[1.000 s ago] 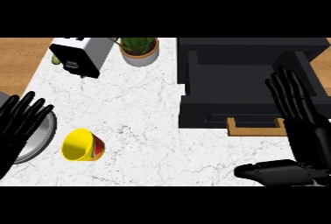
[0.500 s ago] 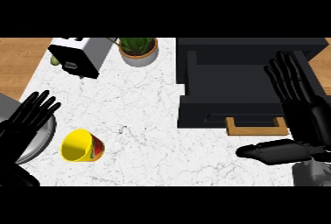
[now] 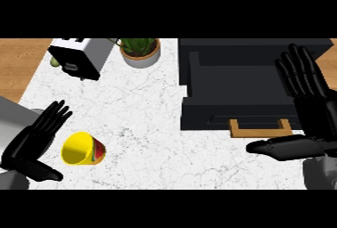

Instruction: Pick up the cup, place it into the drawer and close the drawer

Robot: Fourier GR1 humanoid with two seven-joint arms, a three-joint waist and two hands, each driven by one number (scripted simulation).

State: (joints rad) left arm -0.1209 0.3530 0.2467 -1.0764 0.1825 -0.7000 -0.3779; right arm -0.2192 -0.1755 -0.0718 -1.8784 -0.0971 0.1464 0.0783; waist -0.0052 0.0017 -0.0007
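At the far left a grey shape is cut off by the edge and partly covered by the left hand, so what it is cannot be told. That hand is flat, with fingers straight and fanned. Just right of its palm the yellow cup stands upright on the white worktop (a red and green patch shows on its side). Farther back stand a toaster and a potted plant. The black drawer, with its wooden handle, is well apart from the cup, and its inside is too dark to read. The right hand, fingers straight and spread, overlaps the drawer's right end, and its forearm is cut off by the edge.
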